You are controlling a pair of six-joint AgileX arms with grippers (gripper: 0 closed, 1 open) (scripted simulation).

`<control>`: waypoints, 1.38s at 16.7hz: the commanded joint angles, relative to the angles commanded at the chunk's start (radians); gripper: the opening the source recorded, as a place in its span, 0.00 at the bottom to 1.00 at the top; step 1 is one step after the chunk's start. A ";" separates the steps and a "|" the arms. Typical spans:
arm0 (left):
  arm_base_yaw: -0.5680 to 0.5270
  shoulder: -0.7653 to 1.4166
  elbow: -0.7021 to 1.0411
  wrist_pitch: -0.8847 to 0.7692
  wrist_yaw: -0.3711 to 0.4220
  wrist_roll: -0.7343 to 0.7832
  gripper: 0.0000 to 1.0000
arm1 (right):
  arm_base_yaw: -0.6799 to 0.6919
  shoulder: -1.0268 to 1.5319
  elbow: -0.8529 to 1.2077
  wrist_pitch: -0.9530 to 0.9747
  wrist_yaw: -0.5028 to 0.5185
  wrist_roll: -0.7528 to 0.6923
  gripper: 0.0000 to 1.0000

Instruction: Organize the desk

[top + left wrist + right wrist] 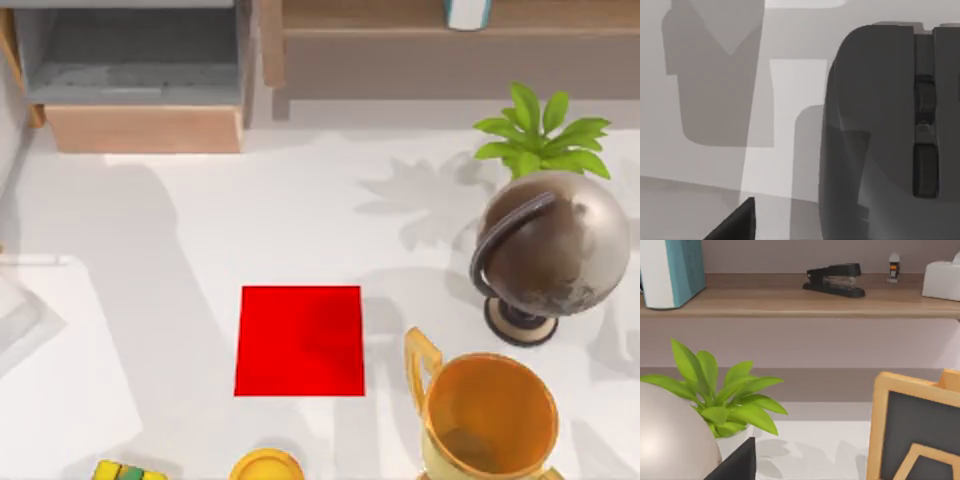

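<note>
white matte desk (300, 225) spans the top view | flat red square mat (300, 340) near its front-middle | brown metallic globe (550, 245) at right edge | gold trophy cup (490, 415) at front-right corner | both grippers' fingers: cannot tell

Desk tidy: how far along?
Nothing looks done yet. The drawer is open, the red mat bare. Nothing is in hand; the left wrist view looks at a dark mouse. Left out: globe, trophy, plant.
</note>
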 joint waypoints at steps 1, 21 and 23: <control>0.000 0.000 0.000 0.000 0.000 0.000 1.00 | 0.000 0.000 0.000 0.000 0.000 0.000 1.00; 0.006 0.001 -0.081 0.091 0.001 0.003 1.00 | 0.000 0.000 0.000 0.000 0.000 0.000 1.00; 0.000 0.014 -0.089 0.104 0.000 0.000 1.00 | 0.000 0.000 0.000 0.000 0.000 0.000 1.00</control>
